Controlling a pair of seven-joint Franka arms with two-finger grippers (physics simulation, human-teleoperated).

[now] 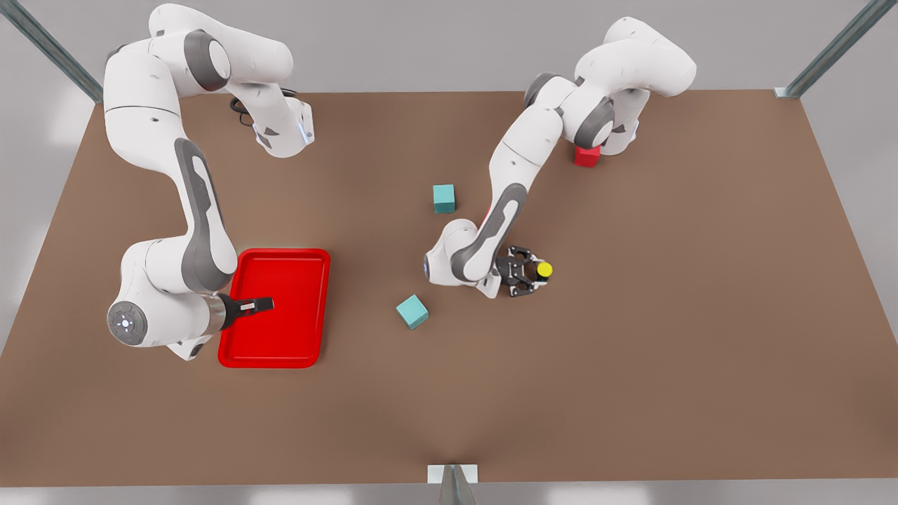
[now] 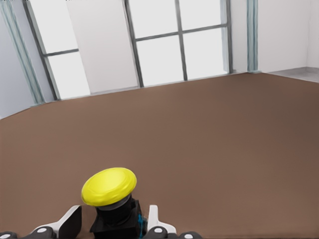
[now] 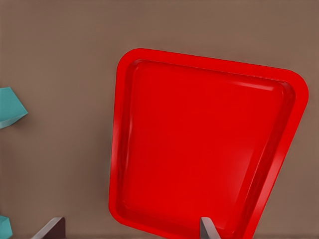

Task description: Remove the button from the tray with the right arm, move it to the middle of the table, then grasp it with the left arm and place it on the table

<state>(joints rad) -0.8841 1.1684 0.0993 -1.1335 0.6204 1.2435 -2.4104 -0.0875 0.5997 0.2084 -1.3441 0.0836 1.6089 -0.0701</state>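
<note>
near the middle of the table (image 1: 631,337), well away from the tray (image 1: 316,301) toward the front view's right, the left gripper (image 1: 525,275) is low over the surface with the button (image 1: 543,270) between its fingers (image 2: 152,218). from the left wrist view the fingers sit on either side of the black body, open and not pinching it, with the yellow cap tilted upward — whether the base already touches the tabletop cannot be told.

the step in hand looks like the last one: drawing the open gripper away from the button. to do it well, keep the wrist from twisting so the cap stays upright, keep the fingers clear of the body and lift away vertically — a sideways pull could tip such a small, top-heavy piece. the teal cubes (image 1: 412,311) lie between the button and the tray, clear of the drop spot, so no detour seems needed.

over the tray the right gripper (image 1: 261,306) waits, its fingers (image 3: 208,230) spread apart with nothing between them; the tray floor beneath it is bare. a red cube (image 1: 586,156) sits far beyond the button, beside the left arm's base.
</note>
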